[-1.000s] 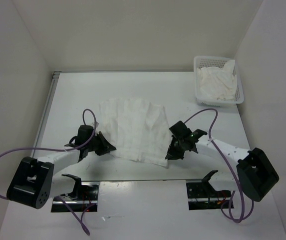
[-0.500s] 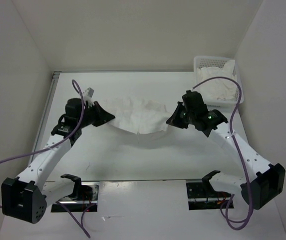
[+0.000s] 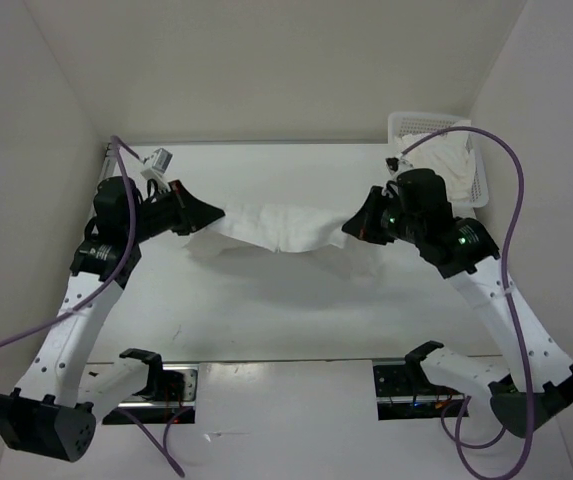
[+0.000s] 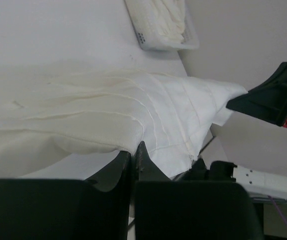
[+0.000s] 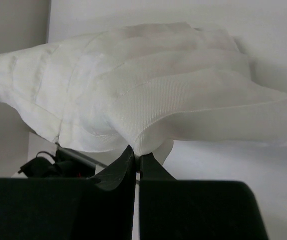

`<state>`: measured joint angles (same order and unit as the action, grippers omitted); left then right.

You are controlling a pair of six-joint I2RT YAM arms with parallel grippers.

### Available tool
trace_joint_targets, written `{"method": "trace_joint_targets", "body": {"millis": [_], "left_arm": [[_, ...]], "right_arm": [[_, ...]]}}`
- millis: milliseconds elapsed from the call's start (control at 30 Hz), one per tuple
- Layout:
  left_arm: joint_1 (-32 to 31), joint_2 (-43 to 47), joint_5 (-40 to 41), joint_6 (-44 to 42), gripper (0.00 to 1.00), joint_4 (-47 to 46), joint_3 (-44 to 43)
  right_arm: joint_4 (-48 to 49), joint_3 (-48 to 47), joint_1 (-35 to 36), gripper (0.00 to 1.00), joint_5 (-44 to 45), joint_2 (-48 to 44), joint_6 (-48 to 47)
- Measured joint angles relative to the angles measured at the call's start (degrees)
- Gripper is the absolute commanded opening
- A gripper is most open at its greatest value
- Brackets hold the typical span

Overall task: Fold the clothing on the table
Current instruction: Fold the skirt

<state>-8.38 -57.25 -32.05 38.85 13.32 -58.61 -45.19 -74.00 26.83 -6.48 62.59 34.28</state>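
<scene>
The clothing [image 3: 281, 225] is hanging in the air above the table [image 3: 286, 310], stretched as a band between the two claws and sagging a little in the middle, with its shadow falling on the tabletop beneath it. The left gripper [image 3: 206, 214] is pinching the garment's left end, its jaws pressed together on a fold of the ribbed fabric, which is spreading away from the fingertips towards the other arm. The right gripper [image 3: 351, 226] is clamping the right end in the same way: its wrist camera shows the jaws closed tight on the cloth's lower edge, the rest billowing out above and ahead of them. Both claws are being held well above the table, facing each other across the far half. Behind the right arm, a mesh basket [image 3: 478, 190] is sitting in the far right corner, holding a white cloth heap [image 3: 446, 160].
</scene>
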Motion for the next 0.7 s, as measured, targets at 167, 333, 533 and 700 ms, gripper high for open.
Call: {"method": "trace_joint_targets", "body": {"millis": [167, 333, 533, 700], "left_arm": [[0.0, 4.1, -4.2, -1.3, 0.0, 4.5, 1.9], [-0.3, 6.6, -5.4, -1.3, 0.0, 6.4, 6.8], [0.2, -7.8, -5.2, -1.3, 0.0, 2.4, 6.3], [2.5, -28.1, -5.1, -1.3, 0.0, -0.1, -3.6]], "right_arm": [[-4.6, 0.9, 0.0, 0.0, -5.0, -6.3, -1.0], [-5.5, 7.1, 0.0, 0.0, -7.9, -10.7, -0.7], [-1.6, 9.7, -1.5, 0.0, -7.4, -2.6, -1.3], [3.1, 3.7, -9.3, 0.0, -7.5, 15.0, -4.2]]}}
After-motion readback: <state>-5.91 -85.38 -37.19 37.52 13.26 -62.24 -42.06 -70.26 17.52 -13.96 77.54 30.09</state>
